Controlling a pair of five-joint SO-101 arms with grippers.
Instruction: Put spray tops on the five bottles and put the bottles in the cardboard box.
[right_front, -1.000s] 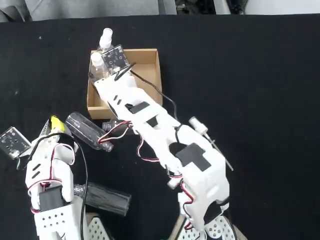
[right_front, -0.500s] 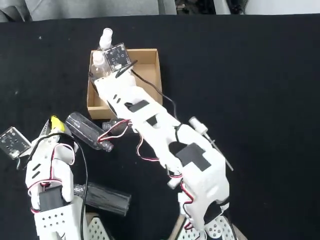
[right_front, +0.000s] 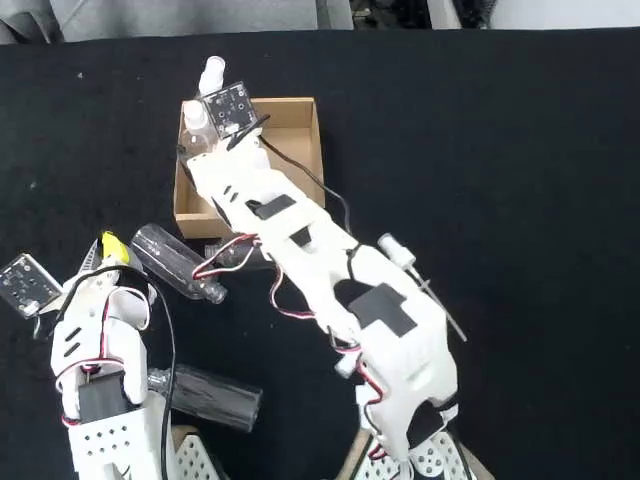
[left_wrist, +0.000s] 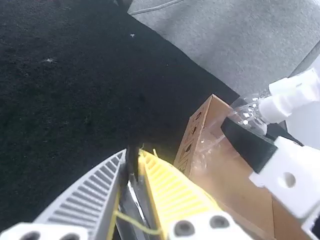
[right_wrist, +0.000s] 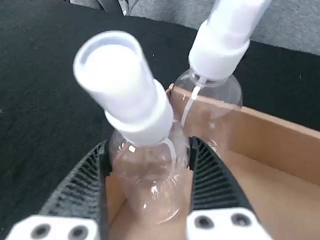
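Note:
The cardboard box (right_front: 300, 130) stands at the back left of the black table. My right gripper (right_wrist: 148, 150) is shut on a clear bottle (right_wrist: 145, 180) with a white spray top (right_wrist: 122, 82), upright over the box's far left corner (right_front: 195, 122). A second topped bottle (right_wrist: 215, 92) stands just behind it at that corner (right_front: 211, 74). My left gripper (left_wrist: 132, 162) is shut and empty, low over the table near the box (right_front: 108, 250). Beside it lies an uncapped bottle (right_front: 180, 264). Another bottle (right_front: 205, 394) lies near the left arm's base. A loose spray top (right_front: 398, 250) with its tube lies right of the right arm.
The right arm (right_front: 330, 290) stretches diagonally from the front edge to the box, over the box's near wall. The right quarter of the table (right_front: 540, 200) is bare black cloth. Grey fabric (left_wrist: 240, 35) lies beyond the table's far edge.
My right gripper has shifted slightly toward the box's far left corner with the bottle in it. The left arm has not moved.

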